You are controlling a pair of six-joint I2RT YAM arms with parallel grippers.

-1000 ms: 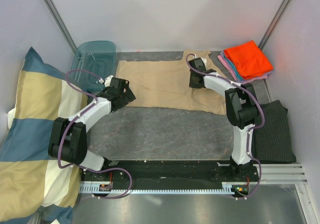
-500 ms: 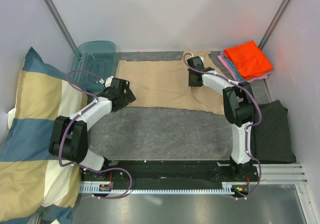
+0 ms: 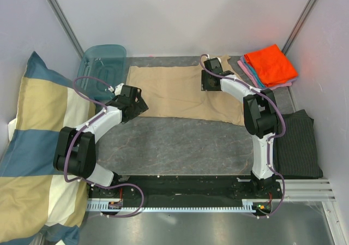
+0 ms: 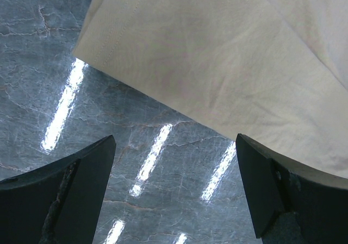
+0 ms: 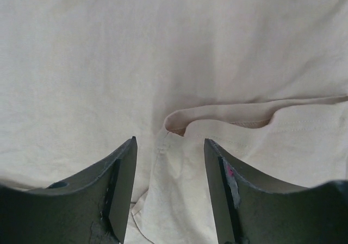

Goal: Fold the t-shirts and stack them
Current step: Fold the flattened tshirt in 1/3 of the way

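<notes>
Right now the tan t-shirt [image 3: 180, 89] lies flat at the far middle of the worktop [image 3: 185, 141]. It is not folded yet.

The left end effector [image 4: 175, 141] is released, with its jaws wide apart. It hangs over the shirt's near left corner, and mostly bare worktop shows between the jaws. I think it should slide a bit more over the cloth before it closes, or it may pinch nothing.

The right end effector [image 5: 169, 142] is released too and holds nothing. It sits low over the far right part of the shirt. A little rolled edge of cloth shows just ahead of its jaws. That looks like a good place to pinch. Both sides should grab just one layer and lift together, so the fold comes out neat.

Now let us count. I see one tan shirt. I see four folded shirts piled at the far right: one orange shirt [image 3: 271, 62] on top, one blue shirt [image 3: 253, 73], one purple shirt and one pink shirt [image 3: 243, 66]. I also see one striped cloth [image 3: 297, 144], one big pillow [image 3: 32, 141] and one see-through bin [image 3: 103, 59].
</notes>
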